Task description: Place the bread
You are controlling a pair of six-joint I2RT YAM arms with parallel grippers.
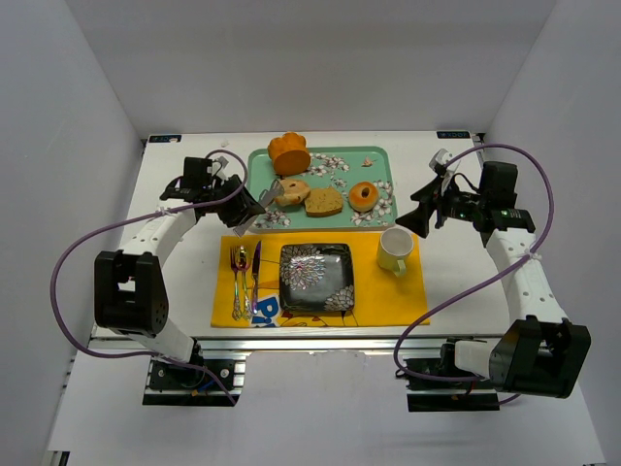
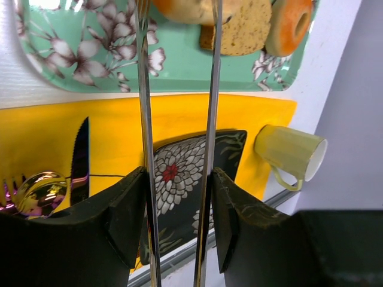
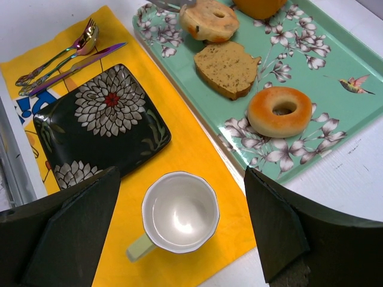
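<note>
Teal tray (image 1: 257, 165): tongs (image 2: 143, 89) in left fingers (image 2: 125, 215) at bagel (image 3: 208, 20); right fingers (image 3: 72, 227) spread.

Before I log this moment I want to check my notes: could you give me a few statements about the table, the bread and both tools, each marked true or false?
1. The black square flowered plate carries no bread. True.
2. The orange-brown ring donut lies on the yellow placemat. False: it lies on the green flowered tray.
3. The left tool grips metal tongs. True.
4. The right tool holds the brown-crusted wedge slice. False: it is open and holds nothing; the slice lies on the tray.
5. The pale yellow mug lies tipped over. False: it stands upright, empty.
</note>
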